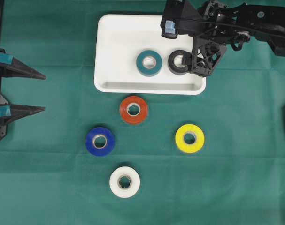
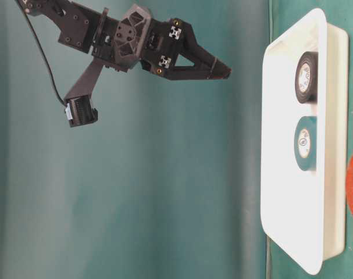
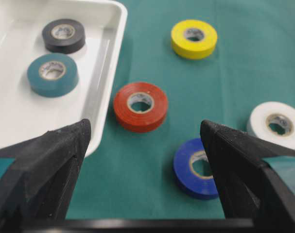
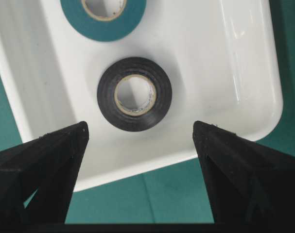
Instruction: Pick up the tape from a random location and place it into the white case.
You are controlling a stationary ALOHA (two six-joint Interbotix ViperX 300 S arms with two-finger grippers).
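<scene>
The white case lies on the green cloth toward the far side of the table, and two rolls of tape rest flat on its floor: a teal roll near the middle and a black roll just beside it on the right, the two close together but apart. The right gripper hangs above the black roll with its jaws spread wide and nothing between them; in the side view it stands well clear of the case, not touching the roll, and in its own wrist view the black roll sits on the tray floor framed between the two fingers. Four more rolls lie flat on the cloth outside the case: a red roll just in front of the near rim, a blue roll nearer and to the left of it, a yellow roll off to the right, and a white roll nearest of all. The left gripper rests at the left edge of the table, well apart from every roll, its jaws also spread and empty, pointing toward the rolls on the cloth.
</scene>
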